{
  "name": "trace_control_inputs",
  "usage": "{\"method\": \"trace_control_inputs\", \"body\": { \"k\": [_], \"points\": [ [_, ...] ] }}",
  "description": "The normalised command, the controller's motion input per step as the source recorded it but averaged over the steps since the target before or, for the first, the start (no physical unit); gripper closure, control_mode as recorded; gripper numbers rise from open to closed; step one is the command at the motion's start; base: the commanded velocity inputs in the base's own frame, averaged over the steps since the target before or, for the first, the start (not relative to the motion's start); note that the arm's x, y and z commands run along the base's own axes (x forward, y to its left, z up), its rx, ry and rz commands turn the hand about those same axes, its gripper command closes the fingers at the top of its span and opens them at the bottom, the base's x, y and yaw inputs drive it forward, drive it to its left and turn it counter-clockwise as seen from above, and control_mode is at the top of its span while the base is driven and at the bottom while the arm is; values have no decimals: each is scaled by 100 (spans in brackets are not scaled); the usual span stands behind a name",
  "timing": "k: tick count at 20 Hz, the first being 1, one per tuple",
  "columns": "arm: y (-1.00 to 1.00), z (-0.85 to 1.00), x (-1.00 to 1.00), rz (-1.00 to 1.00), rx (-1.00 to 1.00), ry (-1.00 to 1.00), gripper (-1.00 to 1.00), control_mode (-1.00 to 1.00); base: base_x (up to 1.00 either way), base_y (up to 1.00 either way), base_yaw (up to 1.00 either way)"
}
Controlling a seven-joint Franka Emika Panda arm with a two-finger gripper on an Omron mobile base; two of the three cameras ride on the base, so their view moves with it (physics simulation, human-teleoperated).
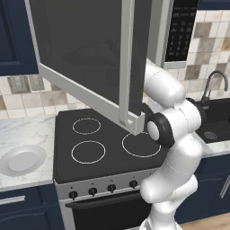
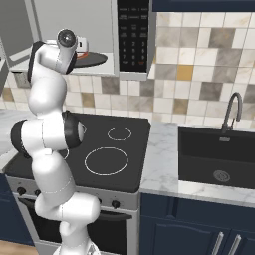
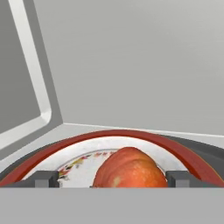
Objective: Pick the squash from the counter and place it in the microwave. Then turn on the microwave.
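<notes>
Squash [image 3: 130, 169] lies nearest the hand camera, on a red-rimmed plate [image 3: 87, 146] inside the microwave [image 2: 74, 30], between the fingertips [image 3: 46, 178] without touching them. Gripper [image 3: 113, 179] jaws stand wide. Long axis and pointing direction cannot be determined. Microwave door [image 1: 90, 58] hangs open above the stovetop [image 1: 105, 143].

— What do the surfaces look like?
— The squash [image 3: 130, 169] has a slightly mottled, matt orange-red skin with smooth lobes. It sits on a glossy white plate [image 3: 87, 154] with a red rim.
— And the microwave [image 2: 99, 30]?
— Smooth, matt light-grey walls inside; its door [image 1: 90, 49] is dark, faintly reflective glass in a pale frame.
— Below it?
— The stovetop [image 1: 103, 143] is matt black with thin white rings. The desk [image 2: 162, 159] looks like polished marble, white with grey veins. The robot arm [image 1: 173, 134] is glossy white plastic with dark joints.
</notes>
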Motion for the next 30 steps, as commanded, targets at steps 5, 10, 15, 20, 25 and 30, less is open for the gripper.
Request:
{"method": "trace_control_inputs", "body": {
  "k": [5,10,15,20,25,30],
  "points": [
    [0,0,-15,0,0,-1,-100,-100,0,0,0],
    [-1,3,-33,0,0,-3,-100,-100,0,0,0],
    [-11,1,-29,0,0,-3,-100,-100,0,0,0],
    [-29,0,-26,0,0,-4,-100,-100,0,0,0],
    [-30,1,-44,-1,0,-6,-100,-100,0,0,0],
    [-21,0,-60,-2,0,-7,-100,-100,0,0,0]
  ]
}}
